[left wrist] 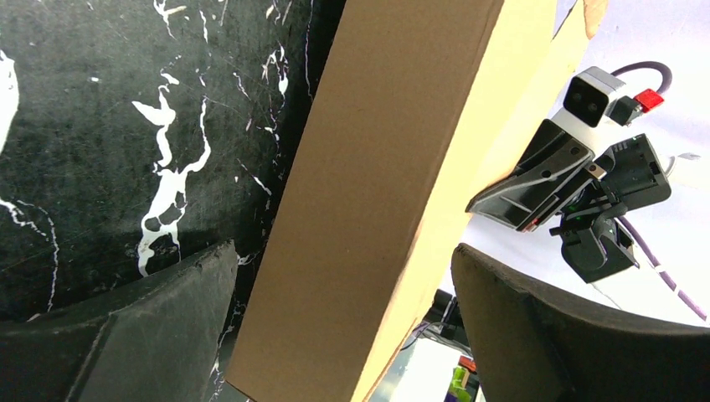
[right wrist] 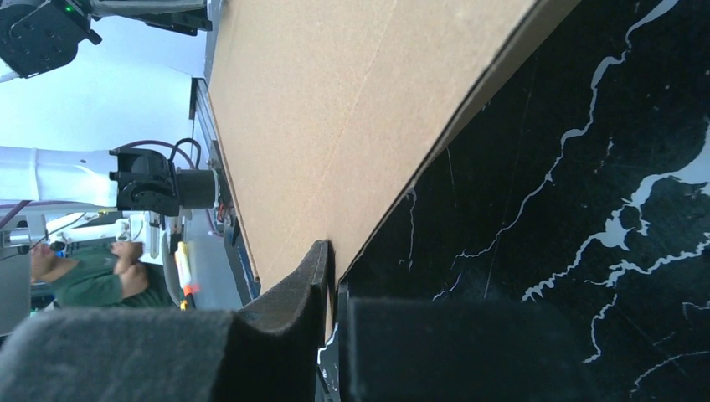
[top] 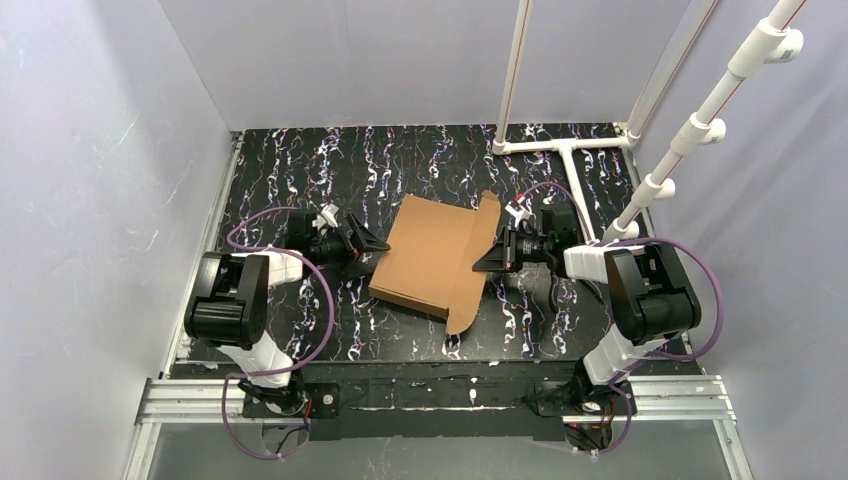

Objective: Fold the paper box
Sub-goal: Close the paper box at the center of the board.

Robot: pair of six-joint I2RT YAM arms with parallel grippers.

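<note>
Box (top: 430, 255): brown cardboard, partly folded, lying mid-table (top: 300, 160) between the two arms. Right flap raised, pinched at its edge by right gripper (top: 480, 264), jaws clamped on the cardboard. Left gripper (top: 384, 243) spread wide, low at the box's left wall, with that wall between its fingers.

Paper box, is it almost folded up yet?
Partly. The paper box already has a low wall along its near edge. Right now the right gripper pinches the raised side flap, while the left gripper sits open at the other side. The flap isn't tucked in yet.
</note>
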